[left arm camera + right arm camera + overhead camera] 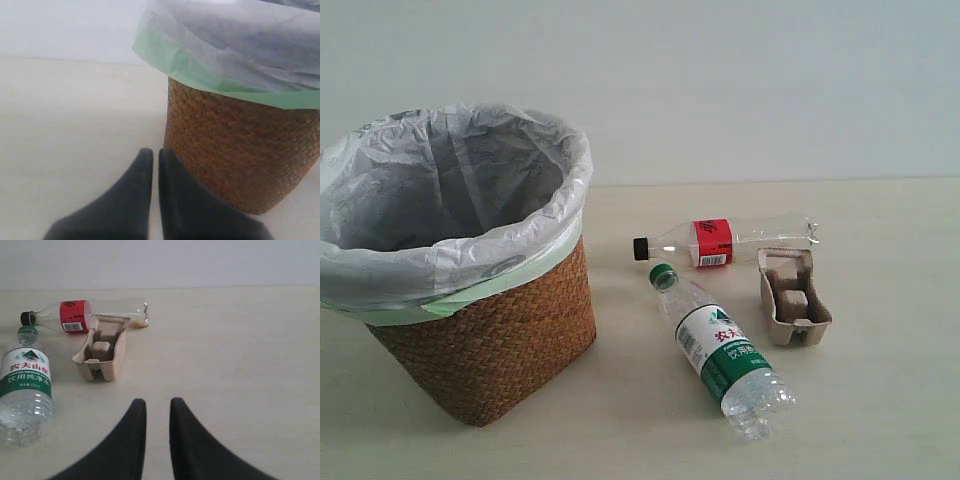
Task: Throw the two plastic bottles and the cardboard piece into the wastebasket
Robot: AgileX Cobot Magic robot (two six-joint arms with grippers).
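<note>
The left pincer [155,156] has its dark fingers drawn almost together, with only a sliver of gap and nothing between them. Its base is cut off by the frame. Just ahead of the tips and slightly to one side stands the wastebasket [240,150] upright on the table [75,125]. Its rim and the top of its bag [225,45] run out of frame, so its inside is hidden here.

The right pincer [157,404] is also drawn close, with a slim gap and nothing held. Neither pincer shows in the exterior view.

Ahead of the right pincer, on its wastebasket side, lies the cardboard piece [100,354], its long axis running away from the tips. Its far end covers part of the slim bottle [85,315]; whether they touch is unclear. That bottle lies crosswise to the pincer's reach, black cap toward the wastebasket.

Farther to that side, the wider bottle [25,385] lies lengthwise, green cap pointing away from the pincer. Its side is cropped.
</note>
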